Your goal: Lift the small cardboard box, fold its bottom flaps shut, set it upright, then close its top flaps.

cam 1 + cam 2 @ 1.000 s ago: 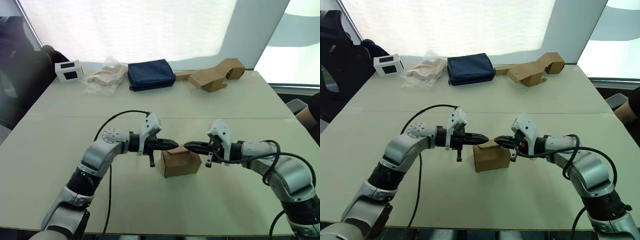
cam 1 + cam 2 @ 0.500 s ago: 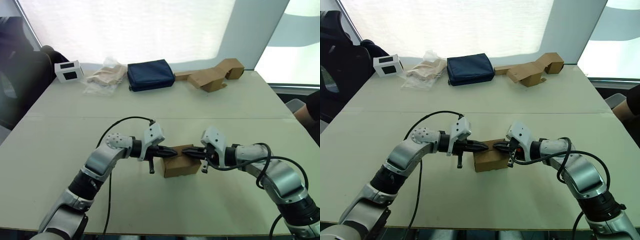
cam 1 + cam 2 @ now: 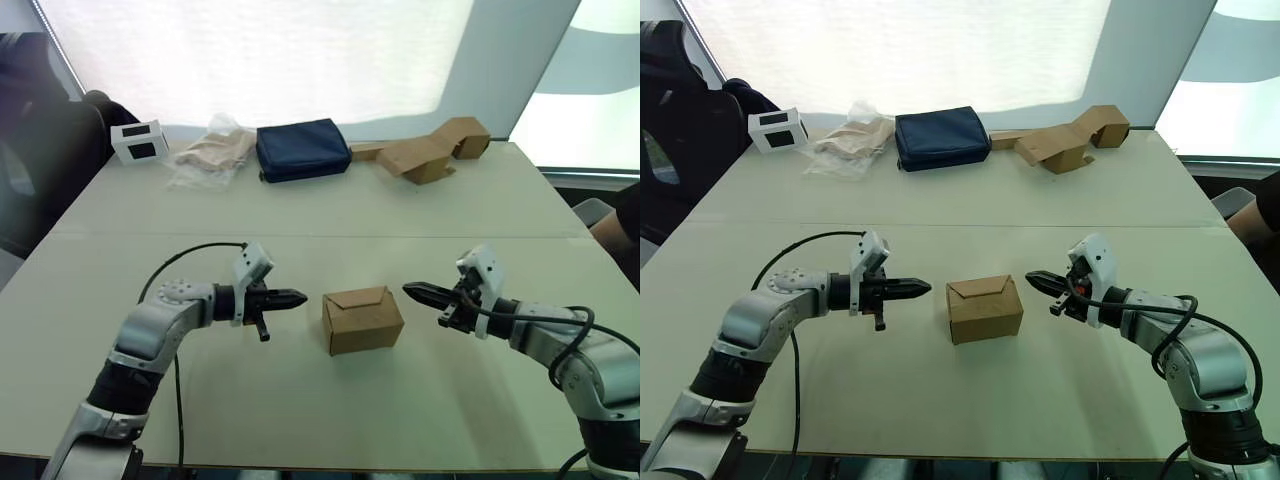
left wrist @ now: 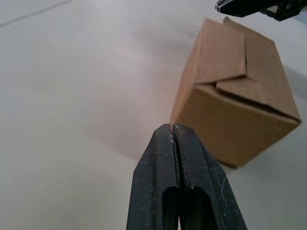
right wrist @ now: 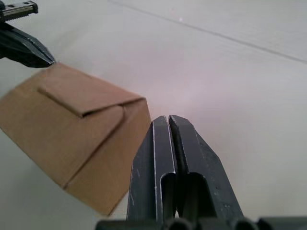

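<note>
Sitting upright near the front middle of the pale table [image 3: 300,210], the small cardboard box [image 3: 362,320], plain brown and corrugated, its top flaps [image 3: 357,297] lying folded down in a shallow V seam, bare tabletop showing on every side. Flanking it at a clear gap, the left gripper [image 3: 292,297] and the right gripper [image 3: 415,291], each with black fingers pressed together and holding nothing, tips pointing inward at the box. Lying well beyond along the far edge, a small white box [image 3: 139,142], a crinkled clear bag [image 3: 210,155], a navy fabric pouch [image 3: 301,149] and tan zigzag cardboard pieces [image 3: 425,150].
</note>
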